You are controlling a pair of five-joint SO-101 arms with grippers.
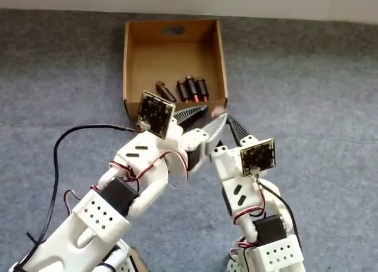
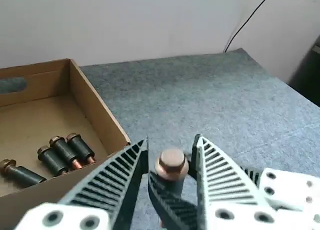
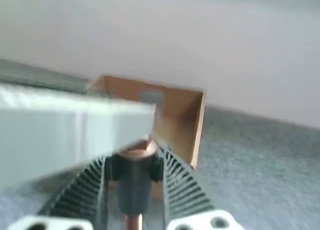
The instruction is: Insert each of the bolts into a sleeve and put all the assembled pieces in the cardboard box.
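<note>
One risk stands out: the right claw (image 3: 135,157) is clenched on the sleeve (image 3: 134,185) of an assembled piece, its copper bolt head (image 2: 171,164) up and the bolt's tip showing below. It hangs by the near wall of the cardboard box (image 1: 222,65), at a corner and seemingly not past it. Letting go from there would likely drop the piece on the worktop (image 1: 319,106) or bounce it off the rim, so it probably needs carrying farther over the box first. The left claw (image 2: 171,141) is released, its fingers (image 2: 120,180) standing either side of the bolt head without touching it. The two claws are crowded together, and a careless withdrawal or closing could snag the head, tug the bolt out of the sleeve or twist the piece in the grip. A drop from height might also scatter those lying in the box. By count: four assembled pieces (image 1: 192,88) in the box, three side by side and one apart, a fifth in the right claw, one box, two arms.
</note>
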